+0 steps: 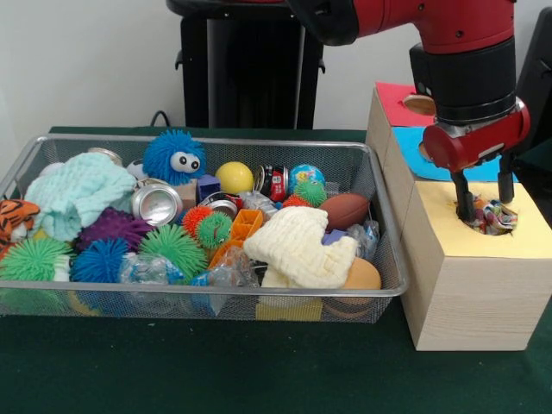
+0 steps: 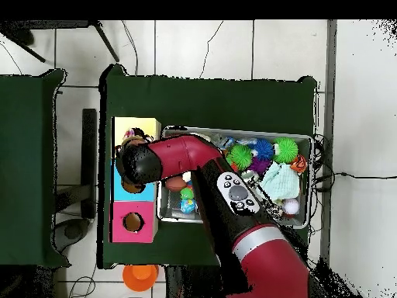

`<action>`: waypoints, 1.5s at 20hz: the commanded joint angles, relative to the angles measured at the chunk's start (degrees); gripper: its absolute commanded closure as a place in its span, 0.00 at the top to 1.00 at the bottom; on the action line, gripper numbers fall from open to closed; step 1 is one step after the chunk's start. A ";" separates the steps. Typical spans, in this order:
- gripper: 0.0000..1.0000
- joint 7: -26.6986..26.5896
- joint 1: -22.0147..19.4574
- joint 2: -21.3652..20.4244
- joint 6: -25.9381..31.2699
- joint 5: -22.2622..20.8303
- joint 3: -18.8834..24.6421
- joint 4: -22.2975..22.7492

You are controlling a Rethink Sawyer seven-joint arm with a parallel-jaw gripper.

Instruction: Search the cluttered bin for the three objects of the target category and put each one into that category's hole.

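The silver wire-mesh bin (image 1: 207, 138) is full of clutter: spiky balls, crushed cans, cloths, a yellow ball and a small brown football (image 1: 348, 209). It also shows in the overhead view (image 2: 233, 130). My gripper (image 1: 486, 208) hangs over the yellow-topped box (image 1: 526, 233), not the blue one. Its fingers stand apart at the rim of the yellow hole, with a crumpled multicoloured wrapper (image 1: 492, 217) lying in the hole between them. The blue card (image 1: 404, 147) shows behind the gripper, but its hole is partly hidden by my wrist in both views.
Three wooden boxes stand in a row to the right of the bin: red-topped at the back with its hole (image 1: 419, 104) showing, blue in the middle, yellow in front. An orange round thing (image 2: 139, 275) lies on the floor by the robot's base.
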 commanded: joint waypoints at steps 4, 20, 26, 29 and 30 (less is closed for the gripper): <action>1.00 5.69 0.15 0.47 1.07 1.58 0.99 2.70; 1.00 6.90 4.46 -8.03 10.19 4.30 -3.83 -0.54; 1.00 6.21 4.56 -7.83 9.78 4.34 -4.51 -0.22; 1.00 5.74 4.70 -7.19 10.36 4.15 -4.83 -0.58; 1.00 5.61 4.92 -6.84 10.50 3.75 -5.25 -0.78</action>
